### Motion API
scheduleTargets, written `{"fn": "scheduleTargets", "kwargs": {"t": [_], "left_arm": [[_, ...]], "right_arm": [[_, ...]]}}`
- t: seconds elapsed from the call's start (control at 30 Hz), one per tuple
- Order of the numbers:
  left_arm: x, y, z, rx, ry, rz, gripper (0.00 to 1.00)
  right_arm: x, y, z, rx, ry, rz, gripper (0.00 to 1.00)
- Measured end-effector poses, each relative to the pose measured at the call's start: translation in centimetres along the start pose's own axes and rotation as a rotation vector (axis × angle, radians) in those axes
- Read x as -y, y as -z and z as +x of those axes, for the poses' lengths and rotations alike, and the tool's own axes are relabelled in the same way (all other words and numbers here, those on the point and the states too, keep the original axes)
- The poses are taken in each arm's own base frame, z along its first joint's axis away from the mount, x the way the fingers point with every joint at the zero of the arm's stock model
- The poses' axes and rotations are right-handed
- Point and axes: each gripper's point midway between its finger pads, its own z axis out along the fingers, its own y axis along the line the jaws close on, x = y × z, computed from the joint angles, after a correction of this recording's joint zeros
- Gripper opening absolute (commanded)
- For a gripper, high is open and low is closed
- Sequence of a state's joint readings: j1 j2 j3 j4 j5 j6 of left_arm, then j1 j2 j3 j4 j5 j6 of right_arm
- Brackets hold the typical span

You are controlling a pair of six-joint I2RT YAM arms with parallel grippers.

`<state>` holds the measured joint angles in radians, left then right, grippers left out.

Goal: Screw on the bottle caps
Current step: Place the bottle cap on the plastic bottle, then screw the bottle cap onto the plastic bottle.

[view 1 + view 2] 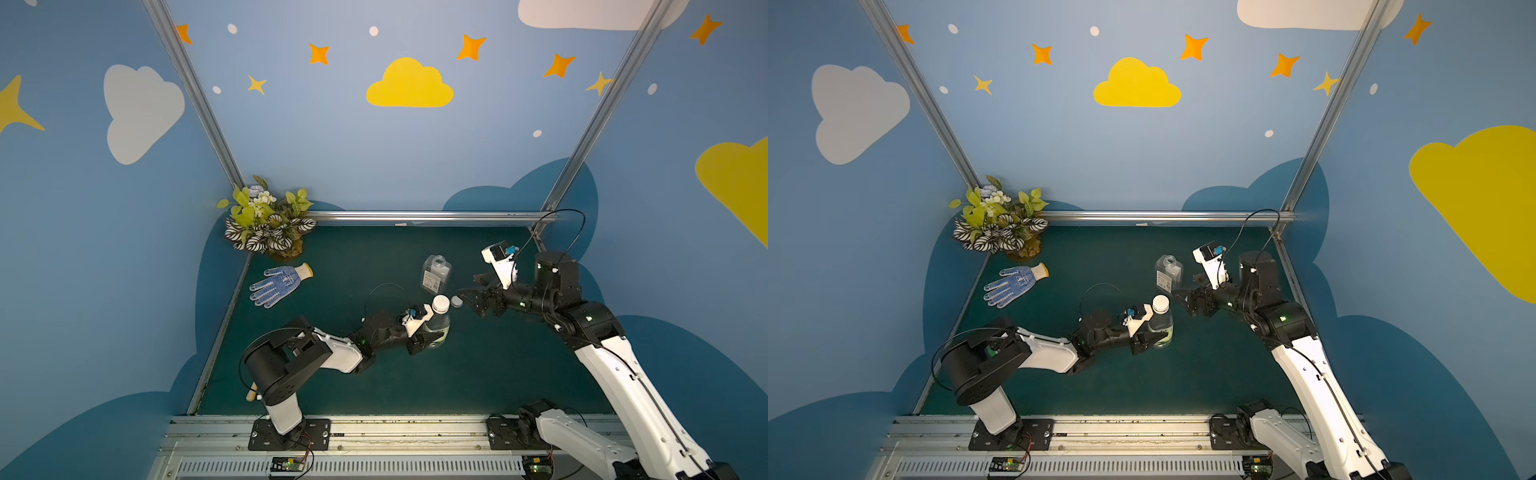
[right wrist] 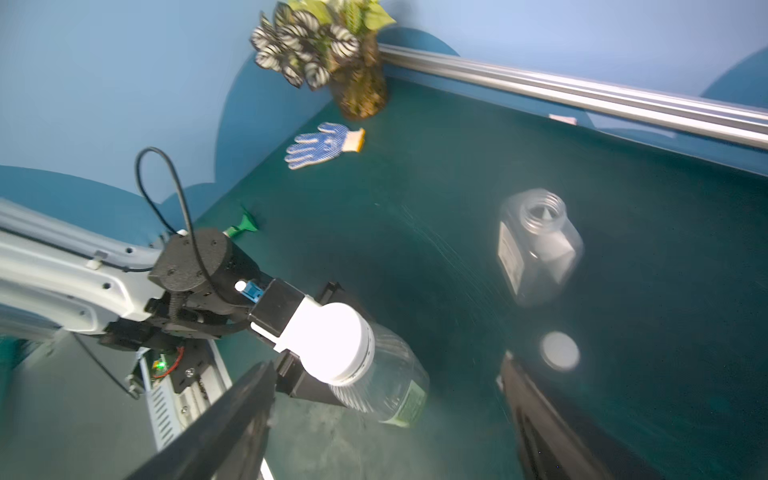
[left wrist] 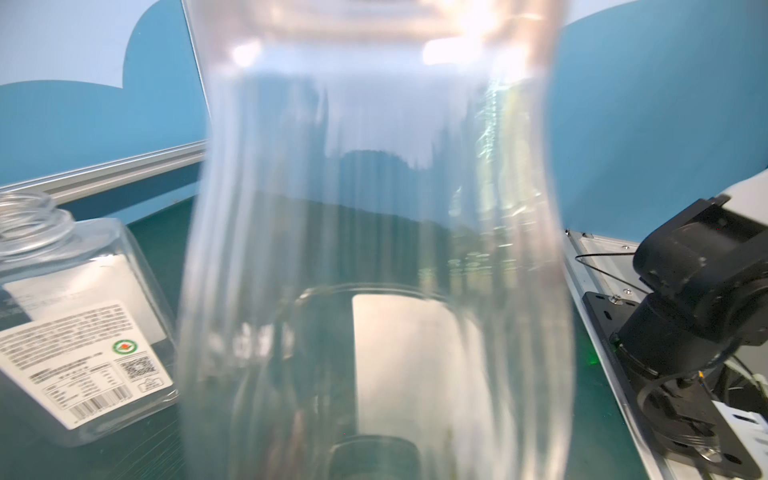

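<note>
In both top views, shows the slim bottle (image 1: 439, 330) upright just to 3 o'clock of the middle of the mat (image 1: 498, 374), a white cap (image 1: 440, 304) seated on its neck. Shows the left gripper (image 1: 430, 337) extended in from 9 o'clock and clamped on that bottle's body, fingers narrow around it. Puts the square bottle (image 1: 1169, 272) at 12 o'clock of the slim one, near but apart, upright, neck uncovered. In a top view, catches the loose cap (image 1: 456, 301) flat on the mat at 2 o'clock of the capped neck, just beside it. Sets the right gripper (image 1: 470, 291) at 3 o'clock of that cap, fingers spread wide, holding nothing. Shows a glove (image 1: 280, 284) at 10 o'clock and a plant (image 1: 270, 222) in the 11 o'clock corner. From the left wrist, fills with the slim bottle (image 3: 374, 249), close and blurred; cannot tell the finger state here. Shows the square bottle (image 3: 83, 316) beside it, threaded neck bare. From the right wrist, shows two black fingers (image 2: 237, 415) far apart with nothing gripped, and beyond them the white cap (image 2: 336, 345) on the slim bottle (image 2: 395, 390). Shows the loose cap (image 2: 560, 351) on the mat by one fingertip, the square bottle (image 2: 538, 245) past it, apart.
</note>
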<state>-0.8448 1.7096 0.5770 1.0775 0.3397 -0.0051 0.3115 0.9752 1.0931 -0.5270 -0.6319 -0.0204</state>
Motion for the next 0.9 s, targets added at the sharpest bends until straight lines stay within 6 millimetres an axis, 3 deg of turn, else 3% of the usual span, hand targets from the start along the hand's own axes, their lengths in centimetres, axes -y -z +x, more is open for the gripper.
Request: {"fn": "scheduleTargets", "kwargs": {"t": [0.1, 0.23, 0.43, 0.67, 0.9], "left_arm": [[-0.1, 0.8, -0.9, 0.0, 0.003, 0.005, 0.48], [0.3, 1.7, -2.4, 0.006, 0.0, 0.024, 0.47], [0.9, 2.4, -2.9, -0.006, -0.004, 0.055, 0.47], [1.4, 2.5, -2.6, -0.026, -0.013, 0.079, 0.46], [1.5, 2.6, -2.7, -0.022, -0.035, 0.089, 0.46]], "right_arm": [[-1.0, -0.2, -0.7, 0.066, 0.067, -0.12, 0.93], [-3.8, -0.1, -0.8, 0.11, 0.223, -0.278, 0.95], [-7.2, -0.2, 0.0, 0.123, 0.45, -0.485, 0.97], [-8.3, -1.1, 1.1, 0.11, 0.525, -0.621, 0.96], [-7.6, -2.8, 2.2, 0.07, 0.492, -0.682, 0.89]]}}
